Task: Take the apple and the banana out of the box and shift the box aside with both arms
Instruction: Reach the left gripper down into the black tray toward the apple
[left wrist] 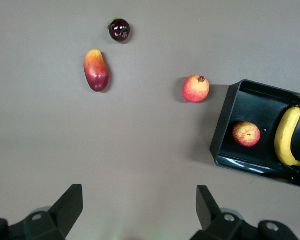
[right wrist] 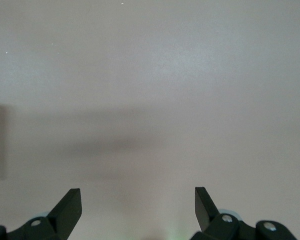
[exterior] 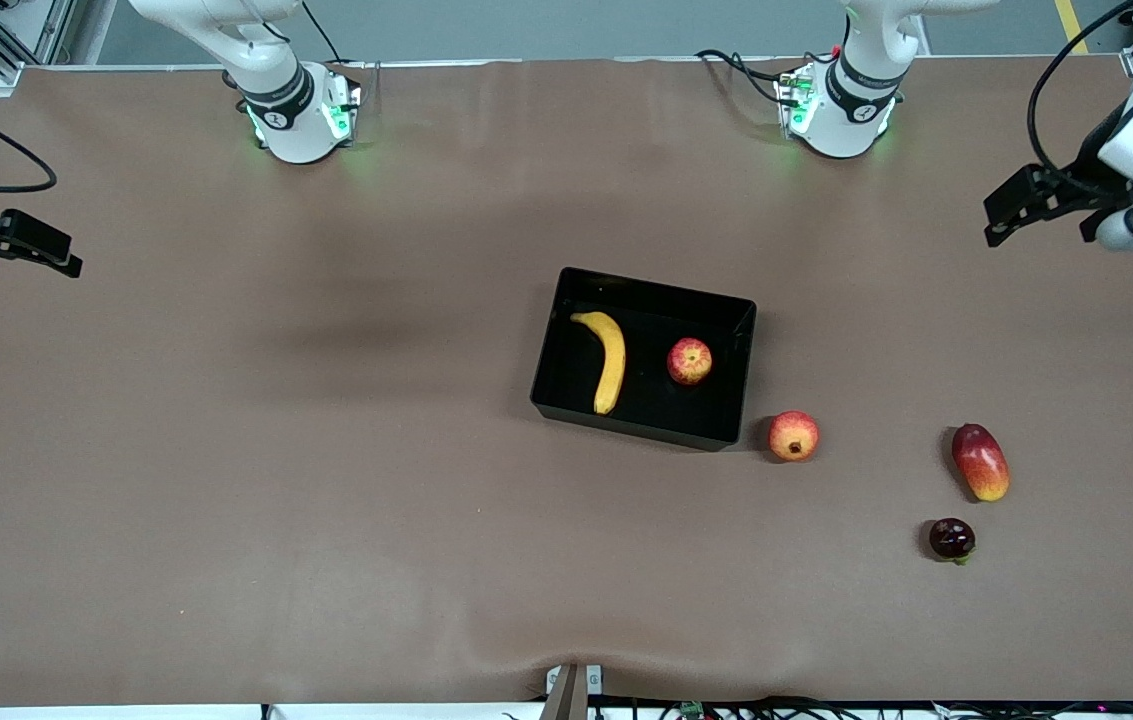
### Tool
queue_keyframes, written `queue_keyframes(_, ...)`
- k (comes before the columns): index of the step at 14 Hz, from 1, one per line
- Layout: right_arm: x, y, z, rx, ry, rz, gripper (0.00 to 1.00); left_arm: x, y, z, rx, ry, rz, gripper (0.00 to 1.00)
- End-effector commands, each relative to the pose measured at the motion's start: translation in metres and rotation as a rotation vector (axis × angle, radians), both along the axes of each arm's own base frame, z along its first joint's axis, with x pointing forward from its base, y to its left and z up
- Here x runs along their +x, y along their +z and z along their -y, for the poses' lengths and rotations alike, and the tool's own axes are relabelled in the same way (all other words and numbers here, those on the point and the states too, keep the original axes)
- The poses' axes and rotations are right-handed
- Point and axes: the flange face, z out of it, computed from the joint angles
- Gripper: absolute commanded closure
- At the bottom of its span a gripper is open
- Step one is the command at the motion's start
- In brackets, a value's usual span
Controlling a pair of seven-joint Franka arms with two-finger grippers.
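Note:
The black box [exterior: 656, 291] sits mid-table. Inside it lie the yellow banana [exterior: 609, 360] and, beside it toward the left arm's end, the small red apple [exterior: 689, 361]. The left wrist view shows the box [left wrist: 223, 126] with the apple [left wrist: 246, 134] and banana [left wrist: 288, 136] in it. My left gripper [exterior: 1034, 228] hangs open and empty over the table's left-arm end, its dark fingers [left wrist: 69, 202] wide apart. My right gripper [exterior: 31, 258] hangs open and empty over the right-arm end, with only bare table between its fingers [right wrist: 69, 205].
A round orange-red fruit with a dark crown [exterior: 793, 436] lies just outside the box's corner. An oval red-yellow mango [exterior: 980, 461] and a small dark fruit [exterior: 951, 538] lie toward the left arm's end, nearer the front camera. The brown table top looks smooth near its front edge.

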Motion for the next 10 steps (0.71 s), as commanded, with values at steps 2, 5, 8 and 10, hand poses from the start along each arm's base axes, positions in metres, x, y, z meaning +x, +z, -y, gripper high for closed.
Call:
queue_keyframes(2,0.002,0.004,0.000,-0.001,-0.013,0.001,0.00,0.020,-0.035,0.040,-0.013,0.099,-0.064,0.00)
queue_keyframes(5,0.002,0.004,0.000,0.000,-0.013,0.002,0.00,0.034,-0.078,0.073,-0.008,0.178,-0.101,0.00)
queue_keyframes(8,0.003,0.004,-0.001,0.000,-0.012,0.001,0.00,0.043,-0.121,0.102,-0.017,0.232,-0.099,0.00)
queue_keyframes(10,0.002,0.004,0.000,-0.001,-0.013,0.001,0.00,0.044,-0.149,0.137,-0.006,0.300,-0.101,0.00)
